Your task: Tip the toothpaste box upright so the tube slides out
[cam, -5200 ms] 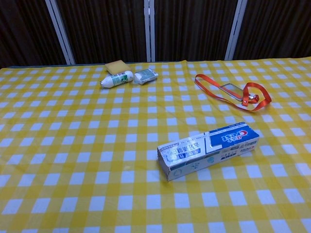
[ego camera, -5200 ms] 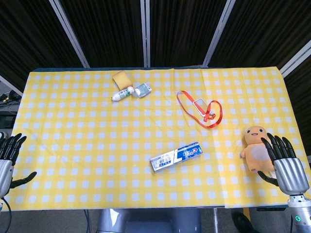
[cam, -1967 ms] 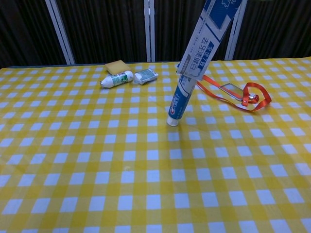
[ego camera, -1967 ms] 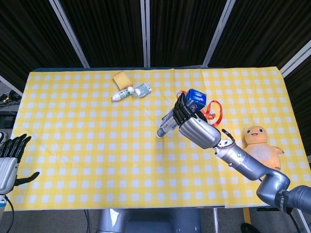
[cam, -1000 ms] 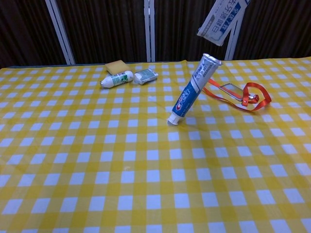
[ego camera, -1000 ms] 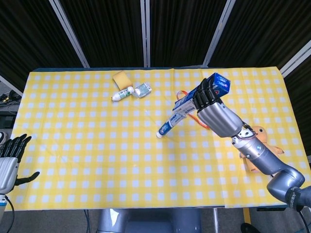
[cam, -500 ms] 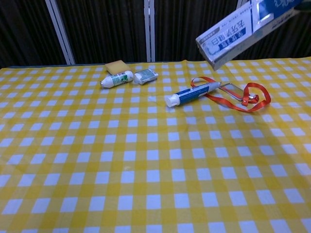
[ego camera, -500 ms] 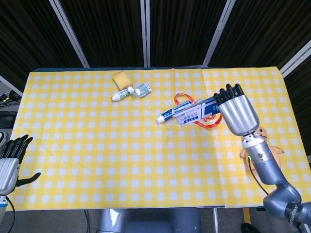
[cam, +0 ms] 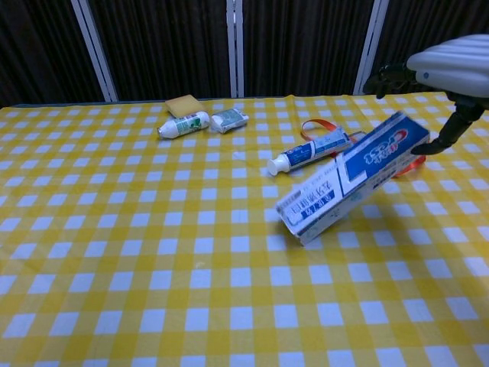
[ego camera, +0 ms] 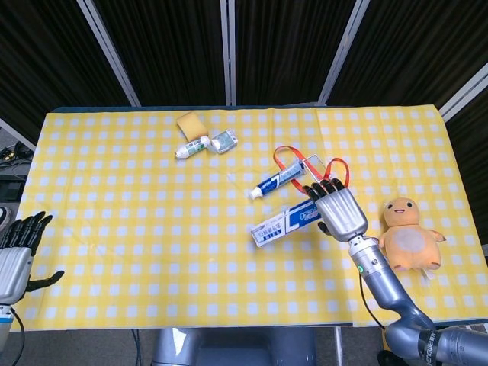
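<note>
Right hand (ego camera: 338, 211) sits over the far end of the toothpaste box (ego camera: 285, 224), fingers (ego camera: 320, 187) spread forward past it. From the head view we cannot tell whether a thumb is under the box. In the chest view the box (cam: 351, 176) is tilted, its near open end low by the tabletop (cam: 153, 290) and its far end raised toward the hand (cam: 447, 65), with one dark finger (cam: 451, 130) reaching down beside that raised end. We read this as a loose hold or a release in progress; which of the two, we cannot say.

Toothpaste tube (ego camera: 278, 183) lies flat on the tabletop just beyond the box, cap end toward the left, tail end resting on the red lanyard (ego camera: 335, 169). Tube and box are apart, so we judge the sliding-out done; the box appears empty and is coming to rest, which explains the low tilt instead of an upright pose.

Left hand (ego camera: 17, 255) hangs off the near left corner of the tabletop, fingers apart, holding nothing, parked clear of the work.

Away from the action: a yellow sponge (ego camera: 187, 122), a small white bottle (ego camera: 192, 146) and a crumpled packet (ego camera: 225, 140) cluster at the far side. An orange plush toy (ego camera: 407, 232) sits at the right edge, near the right arm's wrist.
</note>
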Available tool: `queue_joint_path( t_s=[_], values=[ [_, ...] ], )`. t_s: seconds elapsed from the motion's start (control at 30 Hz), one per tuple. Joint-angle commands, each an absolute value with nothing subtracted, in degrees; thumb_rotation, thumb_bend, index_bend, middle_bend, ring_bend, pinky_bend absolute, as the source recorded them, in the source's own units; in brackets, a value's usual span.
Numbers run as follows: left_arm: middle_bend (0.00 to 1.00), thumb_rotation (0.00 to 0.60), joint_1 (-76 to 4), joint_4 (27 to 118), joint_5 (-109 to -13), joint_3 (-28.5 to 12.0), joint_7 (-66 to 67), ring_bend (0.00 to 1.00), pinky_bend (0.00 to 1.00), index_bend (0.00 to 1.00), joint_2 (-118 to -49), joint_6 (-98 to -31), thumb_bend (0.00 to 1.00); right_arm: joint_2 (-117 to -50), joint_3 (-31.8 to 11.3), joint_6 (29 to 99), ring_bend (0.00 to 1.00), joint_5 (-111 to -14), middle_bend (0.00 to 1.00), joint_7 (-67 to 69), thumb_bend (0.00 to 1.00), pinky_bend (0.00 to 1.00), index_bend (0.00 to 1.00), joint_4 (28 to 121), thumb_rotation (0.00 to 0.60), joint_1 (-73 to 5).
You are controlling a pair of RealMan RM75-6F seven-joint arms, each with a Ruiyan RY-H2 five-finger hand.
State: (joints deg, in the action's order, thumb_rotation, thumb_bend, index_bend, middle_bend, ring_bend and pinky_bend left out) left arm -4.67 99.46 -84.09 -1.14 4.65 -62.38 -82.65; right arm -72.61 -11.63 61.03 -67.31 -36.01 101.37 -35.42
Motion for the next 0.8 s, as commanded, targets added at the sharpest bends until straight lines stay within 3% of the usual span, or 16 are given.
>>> queue_joint_path(
  t_s=[0.03,0.23,0.37,0.53,0.8],
  values=[
    [0.0,0.6,-4.73,99.35,-83.87,-1.23,4.48,0.0,0.0,0.0,-62.34,-82.54,0.0,-72.99,-11.58,57.27,0.07,-61.64,0.06,-33.06,0.02,0.08,0.07,103.59,0.6,-36.32],
    [0.0,0.6,-4.66,99.22,-83.86,-1.29,3.77,0.0,0.0,0.0,-62.07,-82.67,0.0,-70.57,-11.24,59.96,0.06,-63.76,0.08,-30.42,0.02,0.05,0.13,105.96,0.6,-34.8],
    [0.0,0.6,-4.44,99.27,-84.44,-1.19,3.22,0.0,0.0,0.0,-61.81,-83.27,0.0,-67.92,-8.64,66.85,0.05,-73.79,0.09,-21.89,0.02,0.02,0.15,106.17,0.6,-29.38],
    [0.0,0.6,-4.17,99.43,-86.3,-0.81,3.08,0.0,0.0,0.0,-61.91,-84.45,0.0,-65.32,-2.0,81.16,0.0,-90.42,0.08,-13.75,0.02,0.0,0.15,97.9,0.6,-20.6],
    [0.0,0.6,-3.46,98.87,-89.2,-0.29,3.35,0.0,0.0,0.0,-62.91,-86.93,0.0,-66.57,0.8,92.46,0.0,-93.76,0.04,-8.97,0.0,0.0,0.12,88.0,0.6,-11.92]
  ],
)
